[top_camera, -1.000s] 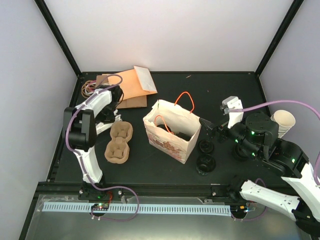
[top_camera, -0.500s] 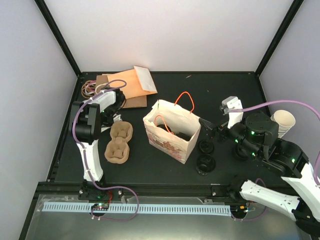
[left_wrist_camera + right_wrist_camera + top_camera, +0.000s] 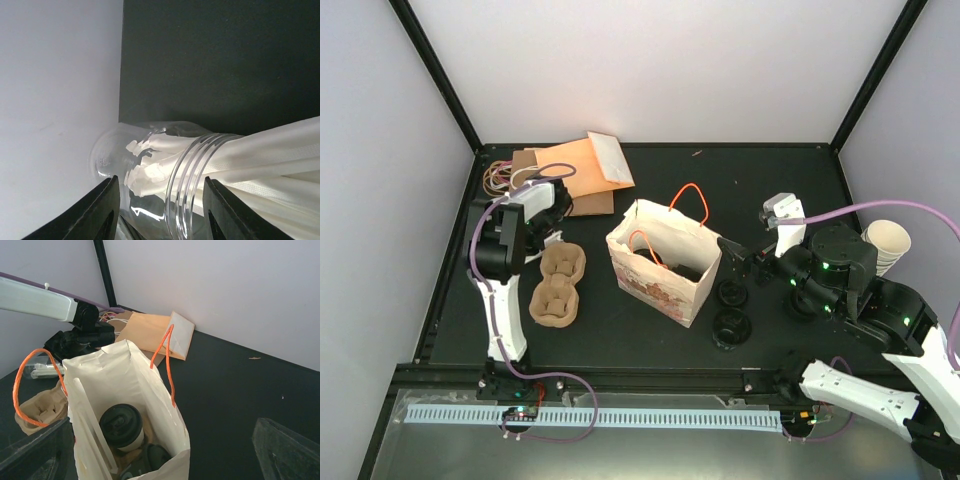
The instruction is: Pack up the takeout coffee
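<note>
In the top view, the paper bag (image 3: pixel 655 285) stands open at centre, its mouth up so that things can go in from above. The right gripper (image 3: pixel 737 258) sits just right of that mouth. The left gripper (image 3: pixel 548 224) is at the upper left, well apart from the bag, near a pulp cup carrier (image 3: pixel 557 285).

In the left wrist view, the fingers (image 3: pixel 102 212) stand partly apart at the bottom edge, either side of a clear jar (image 3: pixel 150 165) lying on its side with wrapped straws (image 3: pixel 260 160) reaching rightward. Nothing looks gripped, and no coffee shows here.

In the right wrist view, the jaws are spread wide and empty at the lower corners. The takeout coffee (image 3: pixel 121 427), dark-lidded, stands upright deep in the bag at lower centre, between and beyond the jaws. It looks already packed.
</note>
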Robot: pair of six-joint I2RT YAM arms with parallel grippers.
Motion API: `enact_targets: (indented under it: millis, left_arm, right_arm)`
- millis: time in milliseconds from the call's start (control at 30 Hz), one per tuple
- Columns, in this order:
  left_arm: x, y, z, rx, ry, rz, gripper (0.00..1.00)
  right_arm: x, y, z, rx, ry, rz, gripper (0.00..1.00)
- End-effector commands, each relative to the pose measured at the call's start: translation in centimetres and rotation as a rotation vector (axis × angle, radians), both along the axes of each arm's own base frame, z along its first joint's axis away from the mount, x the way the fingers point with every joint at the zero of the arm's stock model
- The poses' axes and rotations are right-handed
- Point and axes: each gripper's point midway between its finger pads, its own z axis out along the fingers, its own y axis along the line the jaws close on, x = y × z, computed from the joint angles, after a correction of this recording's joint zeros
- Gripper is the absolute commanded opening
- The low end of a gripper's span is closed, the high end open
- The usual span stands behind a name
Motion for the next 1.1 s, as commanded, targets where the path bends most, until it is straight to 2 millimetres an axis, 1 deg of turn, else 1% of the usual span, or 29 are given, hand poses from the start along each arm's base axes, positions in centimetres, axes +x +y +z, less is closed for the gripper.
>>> enact_targets:
  millis: [0,233,300,500,667,767,833,900,1067]
  left_arm:
    - [0.25,0.39,0.73,0.060,0.023,-0.011,0.47]
    - [0.06,0.60,0.83,0.077,0.025,-0.012,0.40]
    - [0.07,0.63,0.78,0.079,0.029,-0.016,0.39]
    - [0.07,0.70,0.96,0.089,0.030,-0.016,0.27]
    - [0.07,0.74,1.12,0.091,0.028,-0.013,0.21]
    - [0.01,0.72,1.12,0.092,0.027,-0.011,0.15]
    - [-0.07,0.75,1.00,0.093,0.030,-0.009,0.13]
    - [-0.10,0.75,0.94,0.094,0.032,-0.009,0.06]
    - [-0.22,0.75,0.73,0.099,0.037,-0.008,0.05]
  right_arm:
    - [0.07,0.18,0.54,0.022,-0.017,0.006,1.00]
    - [0.04,0.34,0.67,0.027,-0.018,0.012,1.00]
    - [0.04,0.24,0.75,0.027,-0.020,0.009,1.00]
    - [0.00,0.22,0.78,0.029,-0.019,0.009,1.00]
    - [-0.02,0.22,0.82,0.030,-0.020,0.010,1.00]
    - [-0.06,0.20,0.90,0.031,-0.021,0.011,1.00]
    - [-0.09,0.18,0.98,0.032,-0.022,0.012,1.00]
    - [-0.11,0.15,1.02,0.030,-0.024,0.012,1.00]
    - [-0.07,0.23,1.05,0.029,-0.023,0.014,1.00]
